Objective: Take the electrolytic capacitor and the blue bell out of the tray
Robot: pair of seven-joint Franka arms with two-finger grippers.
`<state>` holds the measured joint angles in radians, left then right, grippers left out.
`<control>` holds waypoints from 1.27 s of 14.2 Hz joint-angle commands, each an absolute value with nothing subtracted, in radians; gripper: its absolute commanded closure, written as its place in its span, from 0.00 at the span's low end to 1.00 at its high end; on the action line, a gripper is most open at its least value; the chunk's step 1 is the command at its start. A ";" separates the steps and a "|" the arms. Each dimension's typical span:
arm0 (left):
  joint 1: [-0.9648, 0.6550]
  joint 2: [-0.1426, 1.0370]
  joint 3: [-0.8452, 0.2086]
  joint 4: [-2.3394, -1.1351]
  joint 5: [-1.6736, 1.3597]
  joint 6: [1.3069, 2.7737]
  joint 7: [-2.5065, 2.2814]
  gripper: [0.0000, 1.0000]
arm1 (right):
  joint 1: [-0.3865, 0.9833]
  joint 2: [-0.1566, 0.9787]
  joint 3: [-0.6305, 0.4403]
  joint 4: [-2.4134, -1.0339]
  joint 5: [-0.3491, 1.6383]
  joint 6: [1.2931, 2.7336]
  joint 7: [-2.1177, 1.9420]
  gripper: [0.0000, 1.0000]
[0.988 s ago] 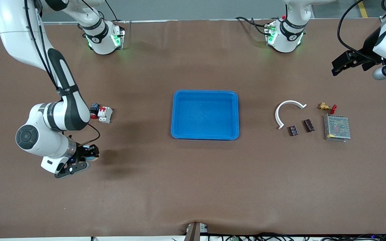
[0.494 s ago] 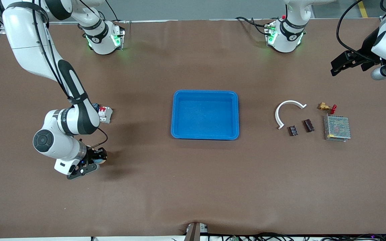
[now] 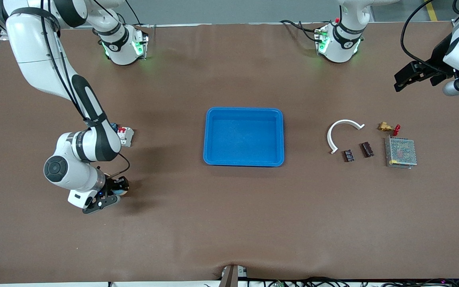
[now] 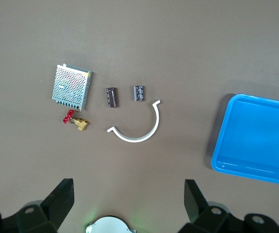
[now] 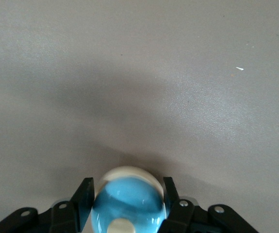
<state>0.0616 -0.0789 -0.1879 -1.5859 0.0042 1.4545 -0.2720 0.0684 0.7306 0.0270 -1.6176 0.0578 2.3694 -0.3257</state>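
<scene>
A blue dome bell (image 5: 128, 204) with a cream rim sits between the fingers of my right gripper (image 3: 116, 190), which is shut on it. The gripper holds the bell (image 3: 122, 191) low over bare table at the right arm's end. Two small dark capacitors (image 3: 348, 155) (image 3: 367, 149) lie on the table toward the left arm's end, and the left wrist view shows both of these capacitors (image 4: 111, 96) (image 4: 139, 92). My left gripper (image 3: 404, 79) hangs open and empty high over the table's left-arm end, its jaws spread wide in the left wrist view (image 4: 129, 204).
A blue tray (image 3: 209, 159) stands mid-table. Beside the capacitors lie a white curved strip (image 3: 335, 133), a brass valve with a red handle (image 3: 387, 127) and a metal mesh box (image 3: 401, 152). A red and white circuit breaker (image 3: 126, 136) lies by the right arm's elbow.
My right arm has carried the bell a little toward the middle of the table, then slowed. The left arm has barely moved.
</scene>
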 commanded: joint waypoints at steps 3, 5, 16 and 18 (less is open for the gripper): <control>0.075 -0.098 -0.201 -1.606 0.015 1.460 -0.258 0.00 | 0.054 0.724 0.034 -1.605 0.060 2.365 -0.328 0.00; 0.075 -0.098 -0.199 -1.606 0.015 1.460 -0.259 0.00 | 0.057 0.710 0.035 -1.568 0.063 2.298 -0.322 0.00; 0.078 -0.101 -0.201 -1.605 0.014 1.450 -0.258 0.00 | 0.028 0.243 0.031 -1.453 0.045 1.514 -0.103 0.00; 0.075 -0.106 -0.201 -1.606 0.014 1.450 -0.262 0.00 | -0.004 0.178 0.031 -1.456 0.041 1.455 -0.103 0.00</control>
<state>0.0631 -0.0795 -0.1884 -1.5920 0.0043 1.4528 -0.2717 0.0358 0.2473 0.0182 -1.4078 0.0539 1.4818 -0.1192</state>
